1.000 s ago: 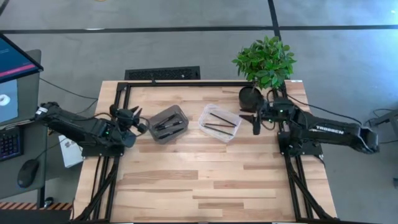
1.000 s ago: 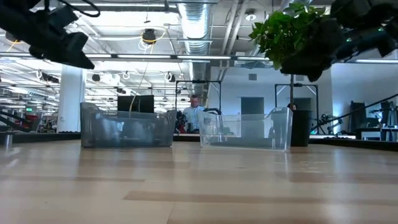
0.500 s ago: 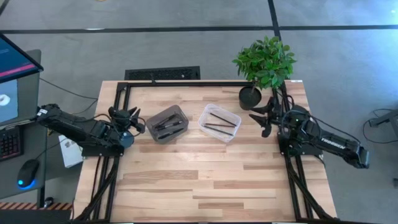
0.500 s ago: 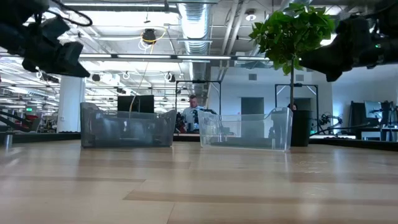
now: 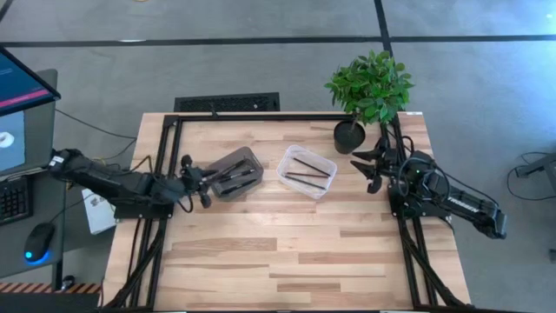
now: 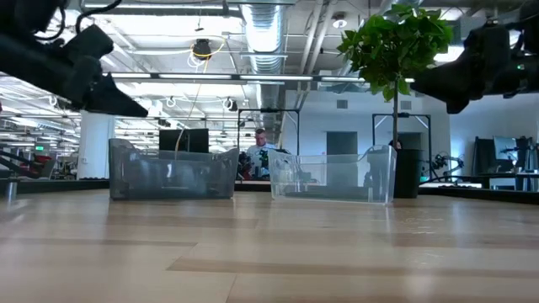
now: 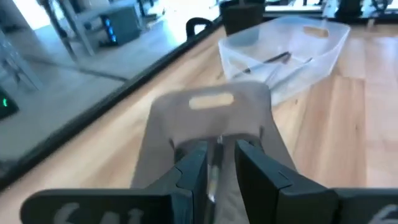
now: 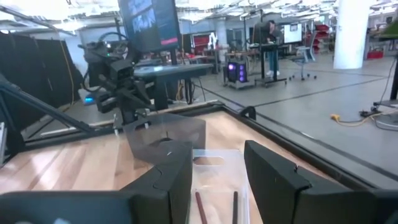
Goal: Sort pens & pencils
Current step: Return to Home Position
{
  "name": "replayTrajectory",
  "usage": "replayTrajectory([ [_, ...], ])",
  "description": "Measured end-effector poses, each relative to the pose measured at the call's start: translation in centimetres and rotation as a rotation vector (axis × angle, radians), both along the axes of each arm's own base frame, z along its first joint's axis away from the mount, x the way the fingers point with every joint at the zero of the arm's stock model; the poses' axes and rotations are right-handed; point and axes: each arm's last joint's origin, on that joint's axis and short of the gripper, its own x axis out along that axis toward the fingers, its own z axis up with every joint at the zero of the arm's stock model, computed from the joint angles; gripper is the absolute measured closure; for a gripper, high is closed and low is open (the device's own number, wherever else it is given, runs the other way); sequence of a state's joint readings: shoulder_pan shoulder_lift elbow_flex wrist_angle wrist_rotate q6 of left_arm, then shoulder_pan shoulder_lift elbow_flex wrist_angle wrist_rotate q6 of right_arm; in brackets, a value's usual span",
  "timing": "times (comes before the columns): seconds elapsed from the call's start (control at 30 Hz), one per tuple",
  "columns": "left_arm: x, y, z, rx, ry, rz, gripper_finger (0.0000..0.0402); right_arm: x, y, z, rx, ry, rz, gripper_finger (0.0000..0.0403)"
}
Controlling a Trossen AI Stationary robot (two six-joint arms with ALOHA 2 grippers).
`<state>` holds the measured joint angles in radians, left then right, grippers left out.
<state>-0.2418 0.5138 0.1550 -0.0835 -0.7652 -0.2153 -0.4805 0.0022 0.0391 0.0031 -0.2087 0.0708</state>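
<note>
The sorting itself looks finished, since no stick shows outside the two bins on the table [image 5: 287, 252], so the step in hand appears to be the arms' return to rest. The pencils [image 5: 306, 178] lie inside the clear bin [image 6: 333, 178], and the pens [image 5: 233, 176] lie in the dark bin [image 6: 173, 172], which stands just beside the clear bin on the left arm's side. The left gripper [image 5: 195, 179] hovers at the end of the dark bin farthest from the clear bin, its jaws narrowly parted with nothing held between them. The right gripper [image 5: 372, 165] hangs near the clear bin on its other side, below the plant [image 5: 371, 84], jaws spread wide and empty. The next move calls for the left arm to draw away from the dark bin toward its own base, lifting off without nudging the dark bin. By count: two bins, two grippers, one plant, about three pencils, and some three or four pens, which overlap too much to number surely
</note>
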Motion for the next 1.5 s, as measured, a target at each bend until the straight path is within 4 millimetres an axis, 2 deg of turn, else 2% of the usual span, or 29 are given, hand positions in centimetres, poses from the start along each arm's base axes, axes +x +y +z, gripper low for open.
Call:
replayTrajectory([
  [0.2, 0.1, 1.5, -1.0, 0.020, 0.031, 0.033, 0.0329, 0.0, 0.0, -0.1, 0.008, 0.015, 0.005, 0.0233],
  [0.4, -0.7, 2.9, -2.6, 0.026, -0.041, 0.101, 0.0329, 0.0, -0.1, -0.5, 0.008, 0.048, -0.013, 0.0233],
  [0.6, -1.1, 3.2, -1.8, 0.058, -0.095, 0.084, 0.0329, 0.0, -0.1, -0.5, -0.029, 0.057, -0.012, 0.0233],
  [0.9, -2.1, 3.4, -0.5, 0.199, -0.152, 0.184, 0.0329, 0.0, -0.1, -0.5, -0.064, 0.072, -0.014, 0.0233],
  [1.17, -3.3, 3.4, 0.9, 0.294, -0.257, 0.199, 0.0329, -0.1, -0.1, 0.0, -0.147, 0.045, -0.018, 0.0233],
  [1.33, -3.4, 3.4, 0.9, 0.313, -0.232, 0.206, 0.0329, -0.1, -0.1, 0.3, -0.182, 0.025, -0.022, 0.0233],
  [1.5, -3.4, 3.4, 0.8, 0.294, -0.239, 0.221, 0.0329, -0.1, -0.1, -0.2, -0.177, 0.076, -0.023, 0.0233],
])
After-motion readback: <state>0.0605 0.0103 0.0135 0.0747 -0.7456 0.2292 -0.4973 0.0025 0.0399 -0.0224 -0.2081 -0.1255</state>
